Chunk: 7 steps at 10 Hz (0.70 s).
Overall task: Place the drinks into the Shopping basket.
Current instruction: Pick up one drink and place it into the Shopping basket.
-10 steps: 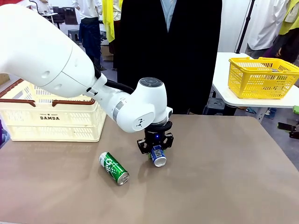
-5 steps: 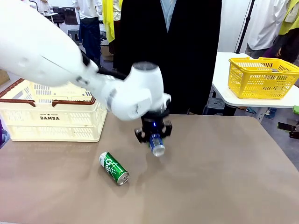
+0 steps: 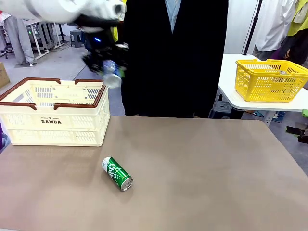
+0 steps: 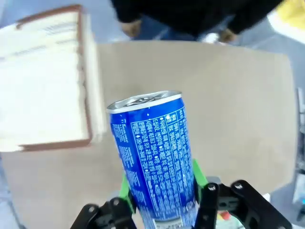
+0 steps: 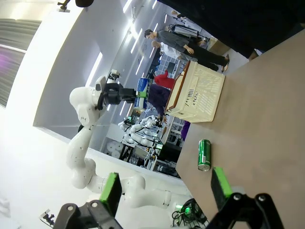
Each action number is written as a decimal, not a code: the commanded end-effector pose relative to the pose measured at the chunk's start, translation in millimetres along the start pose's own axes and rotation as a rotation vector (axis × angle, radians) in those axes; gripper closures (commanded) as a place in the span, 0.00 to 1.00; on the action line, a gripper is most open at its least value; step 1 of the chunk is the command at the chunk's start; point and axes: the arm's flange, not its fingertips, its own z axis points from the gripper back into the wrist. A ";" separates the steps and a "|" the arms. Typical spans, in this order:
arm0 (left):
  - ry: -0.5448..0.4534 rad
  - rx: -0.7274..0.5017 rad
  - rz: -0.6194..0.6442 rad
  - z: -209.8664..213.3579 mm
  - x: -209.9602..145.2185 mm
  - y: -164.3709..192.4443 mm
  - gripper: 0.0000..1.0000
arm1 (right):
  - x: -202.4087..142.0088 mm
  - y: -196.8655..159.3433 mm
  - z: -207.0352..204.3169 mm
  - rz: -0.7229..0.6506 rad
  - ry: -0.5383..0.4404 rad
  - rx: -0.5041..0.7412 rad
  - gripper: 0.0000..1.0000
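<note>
My left gripper (image 3: 107,66) is up in the air above the right end of the Shopping basket (image 3: 53,115), shut on the blue can (image 3: 112,78). In the left wrist view the blue can (image 4: 155,152) stands between the green pads (image 4: 198,174), and the cream Shopping basket (image 4: 43,86) lies below at the left. The green can (image 3: 117,173) lies on its side on the brown table, apart from the basket. My right gripper (image 5: 167,191) is open and holds nothing; its view shows the green can (image 5: 204,154) and the basket (image 5: 198,93) farther off.
A person in black (image 3: 173,57) stands at the far edge of the table (image 3: 216,168). A yellow mesh basket (image 3: 269,79) sits on a separate white table at the right.
The left gripper has lifted the blue can off the table's middle and carried it up and to the left, over the cream basket's right end. The green can has not moved.
</note>
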 end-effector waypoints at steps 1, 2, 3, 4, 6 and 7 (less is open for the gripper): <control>0.013 0.057 0.136 -9.7 43.1 59.8 1.00 | 0.0 5.3 0.9 -0.015 0.006 0.004 0.00; 0.014 0.064 0.234 -4.4 56.4 99.1 1.00 | 0.0 5.3 0.9 -0.015 0.006 0.004 0.00; -0.009 0.075 0.342 -3.1 64.0 131.6 1.00 | 0.0 5.3 0.9 -0.015 0.006 0.004 0.00; -0.048 0.007 0.461 -0.9 67.7 152.1 1.00 | 0.0 5.3 0.9 -0.015 0.006 0.004 0.00; 0.008 0.081 0.247 -7.4 63.3 136.0 1.00 | 0.0 5.3 0.9 -0.015 0.006 0.004 0.00; 0.008 0.081 0.247 -7.4 63.3 136.0 1.00 | 0.0 5.3 0.9 -0.015 0.006 0.004 0.00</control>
